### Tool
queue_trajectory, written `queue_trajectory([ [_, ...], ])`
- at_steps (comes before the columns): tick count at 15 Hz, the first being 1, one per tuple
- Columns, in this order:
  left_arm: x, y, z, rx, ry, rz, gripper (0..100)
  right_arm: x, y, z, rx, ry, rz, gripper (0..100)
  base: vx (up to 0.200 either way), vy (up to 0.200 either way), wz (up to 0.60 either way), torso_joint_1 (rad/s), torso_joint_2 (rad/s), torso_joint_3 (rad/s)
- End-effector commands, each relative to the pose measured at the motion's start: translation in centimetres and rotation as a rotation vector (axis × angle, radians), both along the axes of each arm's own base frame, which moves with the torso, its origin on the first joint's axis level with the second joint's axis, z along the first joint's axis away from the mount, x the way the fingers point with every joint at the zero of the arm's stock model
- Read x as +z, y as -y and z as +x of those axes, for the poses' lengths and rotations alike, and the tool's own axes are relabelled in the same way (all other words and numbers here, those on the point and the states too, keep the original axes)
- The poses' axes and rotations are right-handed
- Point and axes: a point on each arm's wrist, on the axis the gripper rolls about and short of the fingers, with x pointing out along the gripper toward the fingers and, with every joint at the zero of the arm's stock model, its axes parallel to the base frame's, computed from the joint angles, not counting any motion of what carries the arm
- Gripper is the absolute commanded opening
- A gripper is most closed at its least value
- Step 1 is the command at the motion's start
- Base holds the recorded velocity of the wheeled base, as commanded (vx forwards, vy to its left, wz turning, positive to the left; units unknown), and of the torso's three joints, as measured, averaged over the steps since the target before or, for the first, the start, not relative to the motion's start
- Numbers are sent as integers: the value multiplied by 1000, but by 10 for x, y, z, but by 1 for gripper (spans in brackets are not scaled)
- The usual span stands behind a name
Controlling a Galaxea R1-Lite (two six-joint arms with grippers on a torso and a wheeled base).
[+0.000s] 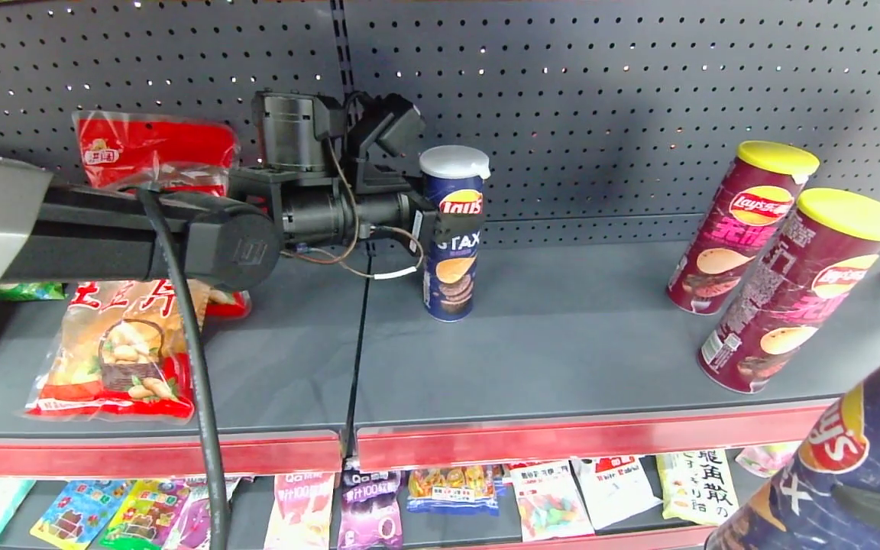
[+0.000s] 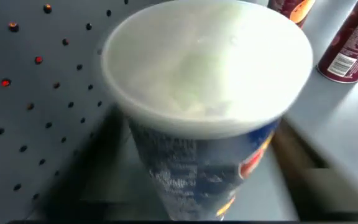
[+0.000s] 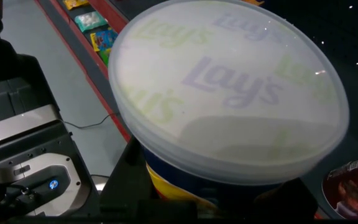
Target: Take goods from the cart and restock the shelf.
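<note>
Head view: blue can [image 1: 451, 283] at mid-height between left gripper's closing fingers; stood upright on shelf [image 1: 562, 336], lid up. Left wrist view: looked down its vertical axis. Right wrist view: clamped second blue can [image 3: 229, 124] in right gripper [image 3: 216, 199], before shelf's front edge, lid toward camera.

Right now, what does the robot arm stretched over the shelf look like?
The left arm is matte black: a boxy forearm, then a rounded joint housing with a small embossed mark. A thick black cable hangs from it; thin brown and white wires cross the wrist. A cylindrical motor and angular camera block sit on top. The left gripper is black too.
</note>
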Motion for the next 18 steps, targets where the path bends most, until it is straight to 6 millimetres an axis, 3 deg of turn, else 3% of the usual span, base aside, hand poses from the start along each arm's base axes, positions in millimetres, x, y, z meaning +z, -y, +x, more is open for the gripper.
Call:
queue_trajectory([
  [1,-4,5,0,-17,-8,4,0,0,0,0,-6,1,1,0,0,0,0,0,0,0],
  [5,-1,4,-12,-64,-18,2,0,1,1,1,-18,3,3,0,0,0,0,0,0,0],
  [8,1,-11,-37,-112,-51,9,0,2,1,1,-15,4,4,0,0,0,0,0,0,0],
  [9,1,-11,-37,-112,-51,9,0,2,1,1,-15,4,4,0,0,0,0,0,0,0],
  [11,3,-29,-72,-166,-82,13,0,1,0,3,-12,-2,0,0,0,0,0,0,0,0],
  [13,5,-37,-88,-202,-89,9,0,1,-1,3,-12,-3,-1,0,0,0,0,0,0,0],
  [18,-3,-45,-106,-249,-121,16,0,1,-1,4,-9,-7,-4,0,0,0,0,0,0,0],
])
